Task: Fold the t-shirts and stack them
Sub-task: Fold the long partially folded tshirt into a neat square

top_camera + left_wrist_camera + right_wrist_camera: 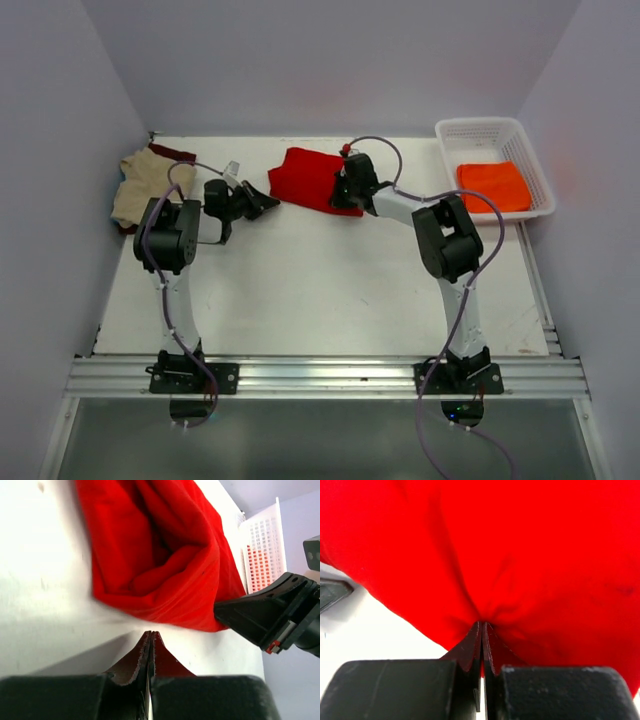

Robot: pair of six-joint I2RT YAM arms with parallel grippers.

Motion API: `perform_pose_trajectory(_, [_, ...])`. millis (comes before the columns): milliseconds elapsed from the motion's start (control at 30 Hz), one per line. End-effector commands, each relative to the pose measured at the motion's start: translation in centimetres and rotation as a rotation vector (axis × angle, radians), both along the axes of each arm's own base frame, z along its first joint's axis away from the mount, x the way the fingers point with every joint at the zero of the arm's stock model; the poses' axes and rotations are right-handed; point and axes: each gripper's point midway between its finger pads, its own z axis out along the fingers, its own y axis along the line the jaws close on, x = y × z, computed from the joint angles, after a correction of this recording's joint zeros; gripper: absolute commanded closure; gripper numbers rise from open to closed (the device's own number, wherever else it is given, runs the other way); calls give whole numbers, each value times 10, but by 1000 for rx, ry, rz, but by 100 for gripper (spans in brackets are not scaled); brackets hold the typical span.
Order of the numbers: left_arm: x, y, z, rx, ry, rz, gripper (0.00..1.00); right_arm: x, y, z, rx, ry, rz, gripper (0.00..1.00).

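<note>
Red t-shirt (300,178), long axis left-right; right hand (482,625) pinching it; left hand (151,634) together.

- No writing, brand, number or sign can be read in any view.
- The red t-shirt (165,555) shows plain cloth with no legible label.
- The orange t-shirt (493,186) is likewise unmarked as far as can be seen.

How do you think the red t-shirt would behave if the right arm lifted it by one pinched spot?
Probably floppy: the red t-shirt puckers where the shut right gripper pinches it, so it would likely sag and hang. It lies in soft, bunched folds, so a push would likely crumple it rather than slide it whole.
</note>
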Motion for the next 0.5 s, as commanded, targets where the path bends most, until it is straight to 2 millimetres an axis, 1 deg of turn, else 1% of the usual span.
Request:
perform_pose_trajectory(0, [-16,6,48,-39,-128,42,100,-30,-15,-1,-25,42,8,100])
perform_pose_trajectory(33, [-24,7,49,-46,-123,53,100,-35,-20,-2,-33,49,2,100])
perform_pose_trajectory(67, [-30,8,72,-54,-186,59,100,-46,-26,-8,-48,70,3,100])
perform_pose_trajectory(100, [-47,9,64,-49,-157,68,100,-51,-28,1,-44,60,10,100])
perform_pose_trajectory(133, [-55,10,68,-41,-161,72,100,-59,-29,3,-45,65,22,100])
perform_pose_trajectory(167, [-64,9,70,-29,-153,73,100,-69,-34,-3,-63,86,31,100])
perform_pose_trajectory(200, [-79,10,81,-14,-177,71,100,-80,-39,-5,-77,120,38,100])
perform_pose_trajectory(233, [-85,12,87,-5,-188,78,100,-87,-38,4,-68,118,55,100])
perform_pose_trajectory(267, [-92,13,89,5,-180,79,100,-94,-41,4,-82,126,71,100])
perform_pose_trajectory(300, [-101,14,106,14,-224,79,100,-112,-47,-3,-109,168,85,100])
perform_pose_trajectory(333, [-104,14,114,16,-244,73,100,-119,-49,6,-109,161,93,100])
perform_pose_trajectory(367, [-108,11,116,23,-237,55,100,-126,-51,8,-115,163,110,100])
perform_pose_trajectory(400, [-107,8,134,28,-281,33,100,-145,-54,0,-138,199,130,100])
perform_pose_trajectory(433, [-111,1,139,21,-287,-14,100,-152,-56,1,-150,205,140,100])
perform_pose_trajectory(467, [-111,-4,144,15,-295,-43,100,-164,-58,5,-164,202,155,100])
